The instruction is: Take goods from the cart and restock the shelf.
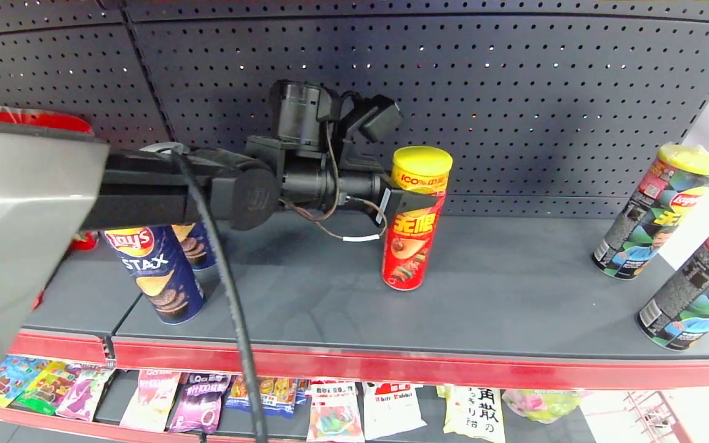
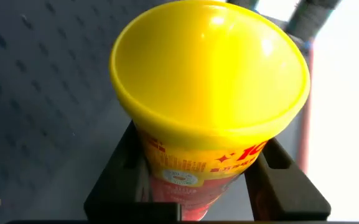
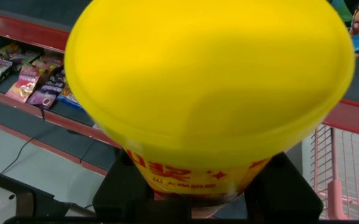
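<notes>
**Pinching a red can on the shelf with the left tool**

Grips with the left tool (image 1: 419, 199) just under the yellow lid of the red can (image 1: 406, 246), black fingers (image 2: 114, 186) pressed against either side of its upper wall. Keeps that can near the middle of the grey shelf (image 1: 514, 289), base apparently on the deck, leaning slightly, just in front of the pegboard (image 1: 514, 92).

Holds in the right tool (image 3: 195, 193) a second can (image 3: 210, 87) with the same yellow lid, clamped tight below the lid, off the shelf and above the floor.

On the robot's left of the red can, well apart from it: two blue cans (image 1: 157, 277), upright. On its right, toward the deck's end and also well apart: two dark cans (image 1: 652, 215), both upright. Below the red front edge, on the next row down: snack bags (image 1: 336, 409) lined up side by side.
</notes>
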Controlling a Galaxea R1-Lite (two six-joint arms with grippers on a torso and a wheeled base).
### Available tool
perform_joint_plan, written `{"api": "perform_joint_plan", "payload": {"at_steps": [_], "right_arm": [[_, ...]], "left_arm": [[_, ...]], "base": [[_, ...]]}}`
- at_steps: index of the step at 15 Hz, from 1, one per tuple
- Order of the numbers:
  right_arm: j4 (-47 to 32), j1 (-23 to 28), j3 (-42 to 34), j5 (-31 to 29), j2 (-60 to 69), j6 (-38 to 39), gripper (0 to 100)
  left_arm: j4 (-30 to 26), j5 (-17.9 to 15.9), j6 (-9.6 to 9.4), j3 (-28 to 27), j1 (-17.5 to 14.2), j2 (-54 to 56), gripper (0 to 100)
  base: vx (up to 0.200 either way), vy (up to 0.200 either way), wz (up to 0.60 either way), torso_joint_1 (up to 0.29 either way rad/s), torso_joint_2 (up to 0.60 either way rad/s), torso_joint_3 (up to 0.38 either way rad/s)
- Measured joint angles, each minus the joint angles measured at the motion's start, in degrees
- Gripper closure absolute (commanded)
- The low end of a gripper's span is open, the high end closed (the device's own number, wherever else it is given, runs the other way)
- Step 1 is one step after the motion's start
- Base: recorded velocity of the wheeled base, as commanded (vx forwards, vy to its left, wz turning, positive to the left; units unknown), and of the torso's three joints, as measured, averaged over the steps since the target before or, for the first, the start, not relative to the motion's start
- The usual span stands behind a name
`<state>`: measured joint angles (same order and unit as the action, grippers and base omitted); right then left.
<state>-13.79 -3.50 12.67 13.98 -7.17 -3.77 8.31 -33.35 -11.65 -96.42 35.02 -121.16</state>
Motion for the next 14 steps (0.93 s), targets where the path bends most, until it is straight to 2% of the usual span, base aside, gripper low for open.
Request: {"api": "perform_joint_plan", "payload": {"at_steps": [4,6,7,10,14], "right_arm": [[0.09,-0.13,0.09,0.09,0.00,0.00,100],[0.09,-0.22,0.09,0.20,0.00,0.00,100],[0.07,-0.24,0.10,0.22,0.01,0.00,100],[0.09,-0.27,0.21,0.20,0.10,0.00,100],[0.05,-0.29,0.52,0.24,0.17,0.00,100]], "left_arm": [[2.66,0.27,0.06,15.52,2.54,10.19,100],[7.20,0.79,0.06,21.92,3.82,13.45,100],[11.19,1.55,0.30,24.48,4.13,14.41,100],[15.47,3.50,2.68,28.53,4.47,15.87,100],[15.47,3.77,2.79,30.16,4.56,16.40,100]], "base": [[0.000,0.000,0.00,0.000,0.00,0.000],[0.000,0.000,0.00,0.000,0.00,0.000],[0.000,0.000,0.00,0.000,0.00,0.000],[0.000,0.000,0.00,0.000,0.00,0.000],[0.000,0.000,0.00,0.000,0.00,0.000]]}}
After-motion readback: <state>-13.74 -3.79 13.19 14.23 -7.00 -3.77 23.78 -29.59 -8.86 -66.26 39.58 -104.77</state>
